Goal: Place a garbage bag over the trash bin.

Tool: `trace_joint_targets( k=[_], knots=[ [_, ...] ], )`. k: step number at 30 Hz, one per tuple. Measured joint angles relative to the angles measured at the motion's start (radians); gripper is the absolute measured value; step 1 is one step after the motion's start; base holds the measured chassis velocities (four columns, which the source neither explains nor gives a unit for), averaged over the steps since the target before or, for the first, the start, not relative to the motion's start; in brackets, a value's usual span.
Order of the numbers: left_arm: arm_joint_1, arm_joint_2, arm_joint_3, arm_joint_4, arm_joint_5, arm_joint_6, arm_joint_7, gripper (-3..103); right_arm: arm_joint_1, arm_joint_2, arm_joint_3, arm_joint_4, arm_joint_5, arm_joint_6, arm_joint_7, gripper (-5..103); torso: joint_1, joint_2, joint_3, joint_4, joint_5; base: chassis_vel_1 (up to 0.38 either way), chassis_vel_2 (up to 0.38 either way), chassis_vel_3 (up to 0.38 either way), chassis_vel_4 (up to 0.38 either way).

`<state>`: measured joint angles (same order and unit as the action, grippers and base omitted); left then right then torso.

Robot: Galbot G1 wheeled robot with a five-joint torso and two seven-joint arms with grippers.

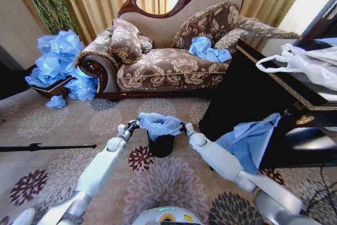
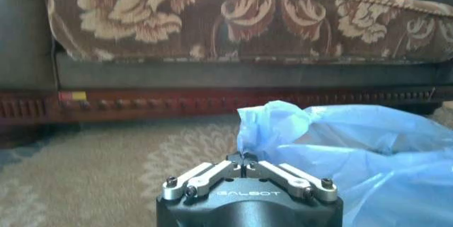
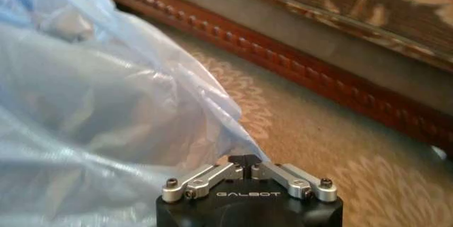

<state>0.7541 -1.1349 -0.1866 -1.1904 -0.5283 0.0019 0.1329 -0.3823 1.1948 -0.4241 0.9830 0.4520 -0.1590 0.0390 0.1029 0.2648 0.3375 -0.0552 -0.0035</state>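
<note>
At the centre of the head view, the garbage bag (image 1: 159, 124) stretches side to side between the left hand (image 1: 131, 126) and the right hand (image 1: 184, 127) — each pressed together on an edge of the film. The bag lies directly over the upright trash bin (image 1: 161, 145) on the carpet (image 1: 63, 125) — mouth upward, both hands equally near the rim.

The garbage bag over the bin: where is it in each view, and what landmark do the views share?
Head view: garbage bag centre, draped on the trash bin, between both claws.
Left wrist view: lower right, pinched by the left claw.
Right wrist view: left side, pinched by the right claw.
Shared landmark: the sofa's carved wooden base.
</note>
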Motion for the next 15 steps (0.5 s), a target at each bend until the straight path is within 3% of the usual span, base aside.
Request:
trace_joint_targets(
  k=[1, 2, 3, 7, 15],
  knots=[
    [0.0, 0.0, 0.0, 0.0, 0.0, 0.0, 0.0, 0, 0.0, 0.0, 0.0, 0.0, 0.0, 0.0, 0.0, 0, 0.0, 0.0, 0.0, 0.0, 0.0, 0.0, 0.0, 0.0, 0.0],
    [-0.003, -0.007, 0.004, 0.011, -0.004, 0.003, 0.0, 0, 0.014, 0.001, 0.0, -0.029, -0.029, 0.016, -0.058, 0, 0.0, 0.0, 0.0, -0.0002, -0.0001, 0.0, 0.0, 0.0, 0.0],
    [-0.003, -0.007, 0.004, 0.011, -0.004, 0.003, 0.0, 0, 0.014, 0.001, 0.0, -0.029, -0.029, 0.016, -0.058, 0, 0.0, 0.0, 0.0, -0.0002, -0.0001, 0.0, 0.0, 0.0, 0.0],
    [-0.003, -0.023, 0.007, 0.036, -0.009, 0.011, 0.002, 0, 0.033, -0.002, -0.002, -0.066, -0.07, 0.025, -0.196, 0, 0.0, 0.0, 0.0, 0.0001, 0.0, 0.0, 0.0, 0.0, 0.0],
    [0.035, -0.028, 0.002, 0.039, -0.025, 0.028, 0.014, 0, 0.038, 0.015, 0.017, -0.127, -0.156, 0.062, -0.334, 0, 0.0, 0.0, 0.0, 0.0, 0.0, 0.0, 0.0, 0.0, 0.0]
  ],
)
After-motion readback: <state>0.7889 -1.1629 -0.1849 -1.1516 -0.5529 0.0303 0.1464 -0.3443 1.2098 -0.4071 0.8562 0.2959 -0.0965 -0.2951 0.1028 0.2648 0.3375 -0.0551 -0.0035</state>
